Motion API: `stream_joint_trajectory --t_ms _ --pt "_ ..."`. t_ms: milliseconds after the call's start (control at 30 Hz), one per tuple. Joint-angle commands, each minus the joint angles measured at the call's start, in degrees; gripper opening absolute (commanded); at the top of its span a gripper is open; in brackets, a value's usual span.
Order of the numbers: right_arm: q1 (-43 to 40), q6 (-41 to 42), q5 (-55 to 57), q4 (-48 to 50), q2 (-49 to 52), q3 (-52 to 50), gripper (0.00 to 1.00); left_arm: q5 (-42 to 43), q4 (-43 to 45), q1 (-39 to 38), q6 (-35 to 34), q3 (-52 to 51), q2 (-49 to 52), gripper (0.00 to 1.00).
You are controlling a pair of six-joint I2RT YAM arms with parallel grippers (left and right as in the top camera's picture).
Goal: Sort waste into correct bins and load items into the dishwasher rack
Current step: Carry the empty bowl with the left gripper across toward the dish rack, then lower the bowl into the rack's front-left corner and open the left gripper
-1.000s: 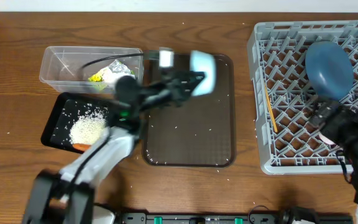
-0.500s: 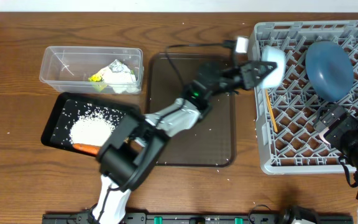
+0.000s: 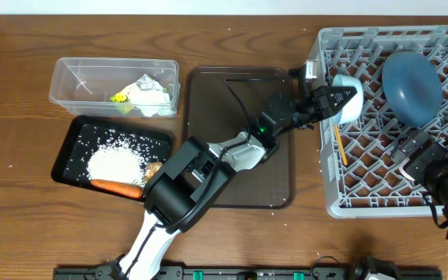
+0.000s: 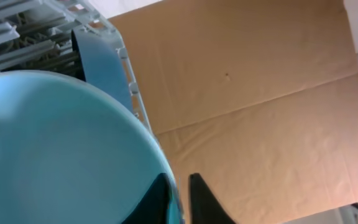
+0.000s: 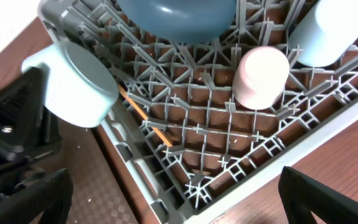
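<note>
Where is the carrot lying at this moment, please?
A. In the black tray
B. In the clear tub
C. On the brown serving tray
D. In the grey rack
A: the carrot lies along the near edge of the black tray, just below the heap of rice.

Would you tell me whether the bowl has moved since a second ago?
Yes: the bowl moved right, from over the brown tray to the rack's left edge.
</note>
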Motion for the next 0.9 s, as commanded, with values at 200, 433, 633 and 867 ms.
stream_joint_trajectory --t_ms 200,433,633,867 --pt "-0.52 -1.07 0.39 -0.63 0.46 0.46 0.98 1.20 -2.78 2.60 -1.07 1.60 0.15 0.52" --pt "-0.52 -1.92 -0.63 -0.48 0.48 0.48 0.98 9.97 -2.75 7.04 -1.07 1.57 0.15 0.98" --pt "-0.52 -1.90 -0.66 -0.24 0.46 0.48 0.98 14.45 -2.78 11.13 0.85 1.57 0.13 0.98" --pt "-0.52 -5.92 -5.38 0.48 0.35 0.48 0.98 24.48 -5.27 17.38 5.49 1.60 -1.09 0.98"
